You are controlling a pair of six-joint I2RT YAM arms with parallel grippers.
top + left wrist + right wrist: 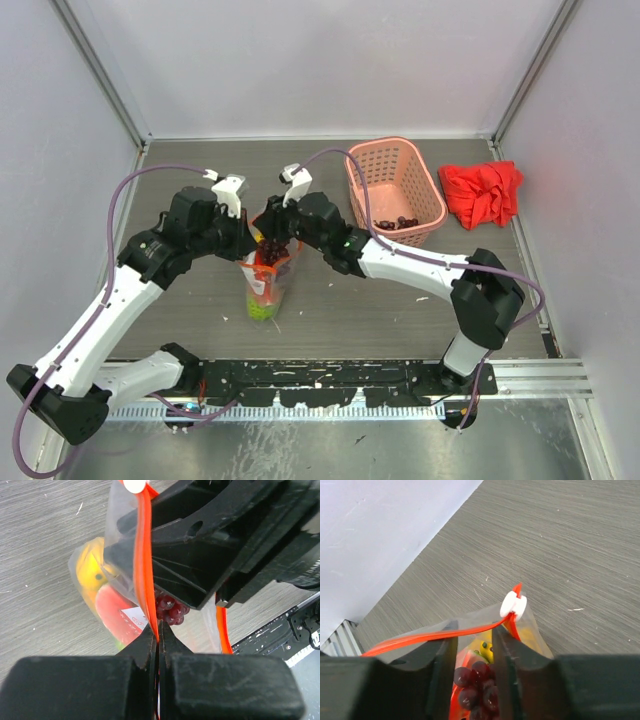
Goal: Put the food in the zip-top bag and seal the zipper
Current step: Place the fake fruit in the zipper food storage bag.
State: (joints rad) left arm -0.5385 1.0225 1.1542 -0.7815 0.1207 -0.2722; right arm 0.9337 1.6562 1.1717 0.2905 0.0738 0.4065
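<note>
Pale walls (320, 60) enclose the grey table (390, 310) beneath the zip-top bag (266, 288).

On my grey table (330, 320) the pink basket (400, 180) stands upright at the far right, mouth up. Just to its right, not touching, my red cloth (483, 192) lies crumpled near the white wall (590, 150).

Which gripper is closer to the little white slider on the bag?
Right. The right gripper sits at the mouth of the bag, with the slider just past its fingertips. The left gripper pinches the zipper farther along, well away from the slider.
</note>
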